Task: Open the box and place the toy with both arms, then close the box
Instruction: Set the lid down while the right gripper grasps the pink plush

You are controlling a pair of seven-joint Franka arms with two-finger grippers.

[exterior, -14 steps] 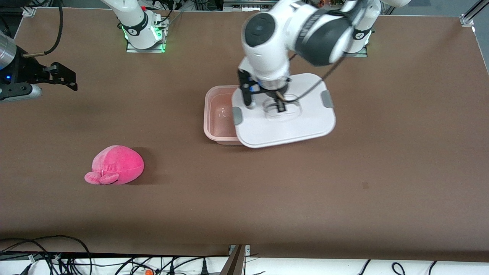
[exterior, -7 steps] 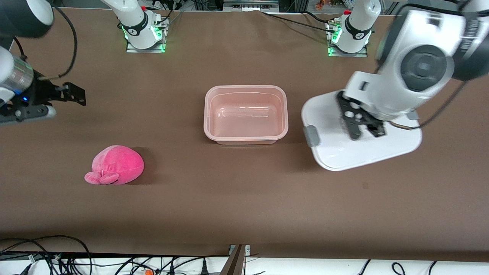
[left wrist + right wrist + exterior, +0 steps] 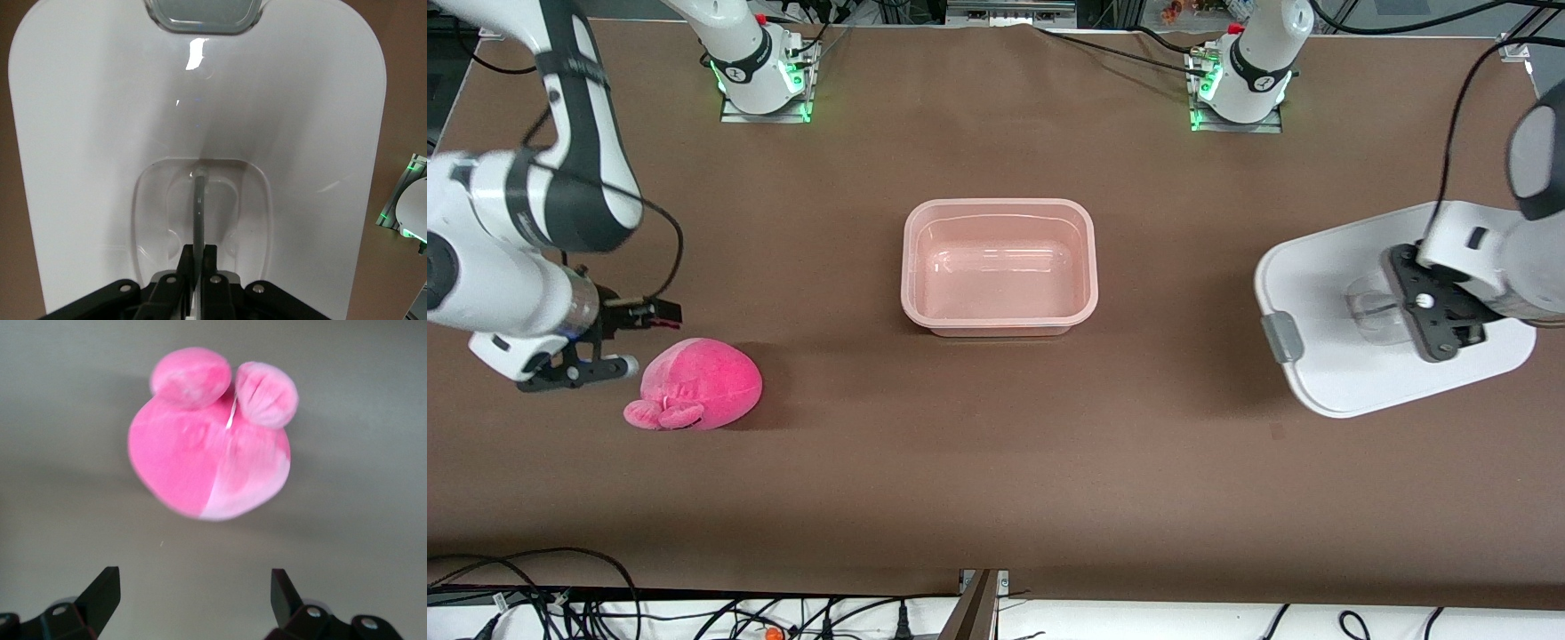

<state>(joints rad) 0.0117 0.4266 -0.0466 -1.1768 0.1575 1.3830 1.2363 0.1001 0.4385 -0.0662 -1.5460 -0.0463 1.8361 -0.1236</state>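
Pinching the white plastic lid (image 3: pixel 1360 356) by the left-arm worktop edge, left gripper (image 3: pixel 197 257) leaves the translucent pink tub (image 3: pixel 1000 320) open; right gripper (image 3: pixel 193 593), spread, hovers beside the unplaced round pink plush toy (image 3: pixel 698 384).

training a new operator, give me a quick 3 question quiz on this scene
1. True or false: the lid is on the box.
2. Which gripper is shut on the lid's handle: A left, B right?
3. Fill in: the right gripper is open beside the ____.

Key: 1 false, the lid lies toward the left arm's end of the table and the box stands open. 2 A, the left gripper. 3 the toy, not yet gripped.
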